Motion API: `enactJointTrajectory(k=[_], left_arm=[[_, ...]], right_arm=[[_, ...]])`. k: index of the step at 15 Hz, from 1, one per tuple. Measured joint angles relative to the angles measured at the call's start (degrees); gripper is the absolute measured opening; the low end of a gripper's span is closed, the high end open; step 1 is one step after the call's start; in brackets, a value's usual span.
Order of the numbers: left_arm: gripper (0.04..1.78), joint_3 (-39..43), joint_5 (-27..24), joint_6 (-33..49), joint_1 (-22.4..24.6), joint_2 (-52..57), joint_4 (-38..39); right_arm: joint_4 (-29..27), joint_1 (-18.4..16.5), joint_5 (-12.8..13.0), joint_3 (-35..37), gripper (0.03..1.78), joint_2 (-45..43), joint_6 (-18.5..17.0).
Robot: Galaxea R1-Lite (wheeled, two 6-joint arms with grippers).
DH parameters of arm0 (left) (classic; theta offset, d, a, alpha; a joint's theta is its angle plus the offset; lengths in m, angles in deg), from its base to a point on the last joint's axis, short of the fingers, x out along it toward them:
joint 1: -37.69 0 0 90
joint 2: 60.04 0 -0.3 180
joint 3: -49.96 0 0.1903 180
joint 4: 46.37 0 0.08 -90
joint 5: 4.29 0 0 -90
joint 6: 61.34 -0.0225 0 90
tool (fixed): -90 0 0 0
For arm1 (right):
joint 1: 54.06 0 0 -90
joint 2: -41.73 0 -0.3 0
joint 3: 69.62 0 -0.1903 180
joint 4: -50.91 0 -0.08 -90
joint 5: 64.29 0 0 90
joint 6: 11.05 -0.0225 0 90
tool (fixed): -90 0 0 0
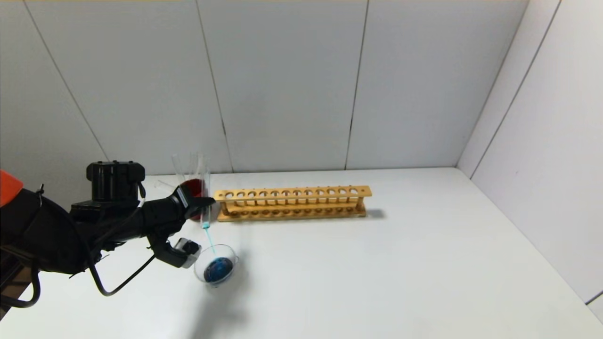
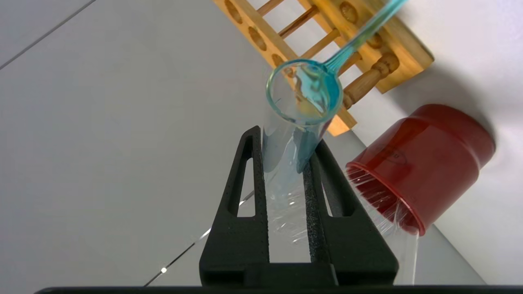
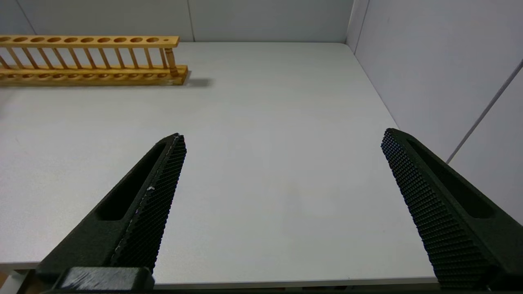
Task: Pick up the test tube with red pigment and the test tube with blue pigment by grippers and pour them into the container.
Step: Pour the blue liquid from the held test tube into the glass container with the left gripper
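Observation:
My left gripper [image 1: 203, 201] is shut on the test tube with blue pigment [image 1: 206, 219] and holds it mouth down, a little above the container [image 1: 201, 262]. A thin teal-blue stream [image 1: 210, 241] runs from the tube's mouth into this clear glass dish, where a blue pool lies. In the left wrist view the gripper [image 2: 286, 139] clamps the tube [image 2: 282, 171], whose rim is wet with blue. My right gripper [image 3: 282, 134] is open and empty over the table's right front. The test tube with red pigment is not in view.
A dark red cup [image 1: 194, 187] holding clear tubes stands just behind the left gripper; it also shows in the left wrist view [image 2: 425, 163]. An empty wooden tube rack [image 1: 292, 203] stands to its right. Grey walls enclose the white table [image 1: 400, 273].

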Motion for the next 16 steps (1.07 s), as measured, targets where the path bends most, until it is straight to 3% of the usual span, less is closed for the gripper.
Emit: enactJointTrajectory(k=[16], left_arm=[[0.31,-1.4,0.1,-7.3,-1.3,2.2,0.1]], right_arm=[[0.0,0.0,0.0,0.0,1.75,0.0,0.0]])
